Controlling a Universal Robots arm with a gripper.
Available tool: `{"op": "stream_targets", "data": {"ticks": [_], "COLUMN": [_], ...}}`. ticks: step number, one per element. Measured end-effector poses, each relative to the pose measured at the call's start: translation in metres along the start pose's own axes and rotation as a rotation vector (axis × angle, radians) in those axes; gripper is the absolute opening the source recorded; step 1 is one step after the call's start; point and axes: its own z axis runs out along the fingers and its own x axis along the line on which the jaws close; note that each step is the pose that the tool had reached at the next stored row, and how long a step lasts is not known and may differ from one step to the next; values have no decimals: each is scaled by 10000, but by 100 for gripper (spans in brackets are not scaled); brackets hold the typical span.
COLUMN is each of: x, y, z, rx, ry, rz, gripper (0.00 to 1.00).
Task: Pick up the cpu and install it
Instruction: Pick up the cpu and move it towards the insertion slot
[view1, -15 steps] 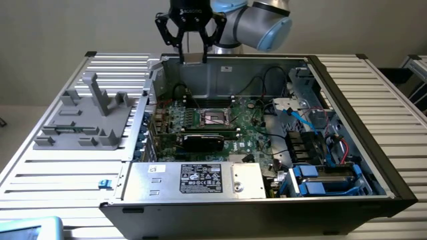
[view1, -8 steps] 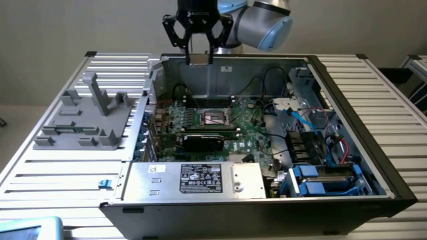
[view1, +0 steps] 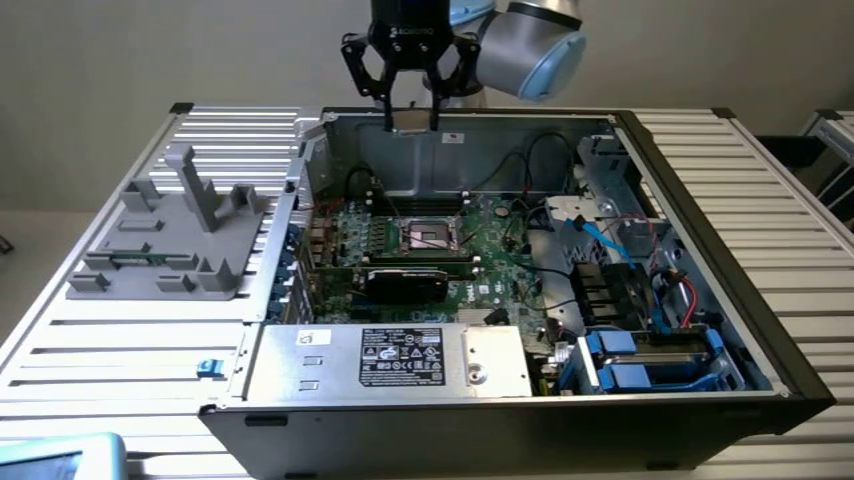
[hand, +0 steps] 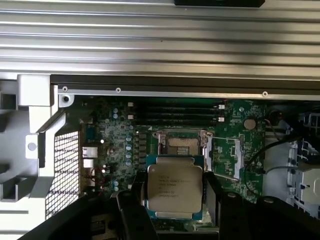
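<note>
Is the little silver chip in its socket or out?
Out. The gripper holds the cpu in the air above the open case, and the socket on the board sits bare.

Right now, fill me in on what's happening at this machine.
The robot arm's tool is gripping the cpu by its edges and holding it in the air above the open computer case. The case lies on its side with the motherboard exposed. The socket on that board looks empty, so the cpu has been picked up but is not yet seated.
</note>
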Motion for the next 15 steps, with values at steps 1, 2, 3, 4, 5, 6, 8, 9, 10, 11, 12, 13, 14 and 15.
{"op": "stream_targets", "data": {"ticks": [1, 2, 3, 4, 5, 6, 8, 9, 10, 11, 12, 13, 14, 15], "x": [-19, -38, -57, -76, -92, -104, -123, -130, -135, -139, -140, -141, -141, -141], "y": [7, 14, 19, 24, 27, 32, 45, 55, 67, 79, 91, 102, 112, 119], "z": [3, 5, 8, 9, 11, 13, 19, 24, 28, 32, 35, 38, 41, 45], "rx": [0, 0, -1, -1, -4, -7, -8, -9, -9, -8, -9, -8, -8, -8], "ry": [0, 1, 0, 0, -1, -2, -1, -1, -2, -2, -2, -2, -2, -2], "rz": [1, 2, 5, 7, 12, 19, 32, 38, 43, 47, 53, 60, 70, 83], "gripper": [56, 56, 56, 56, 56, 56, 56, 56, 56, 56, 56, 56, 56, 56]}}
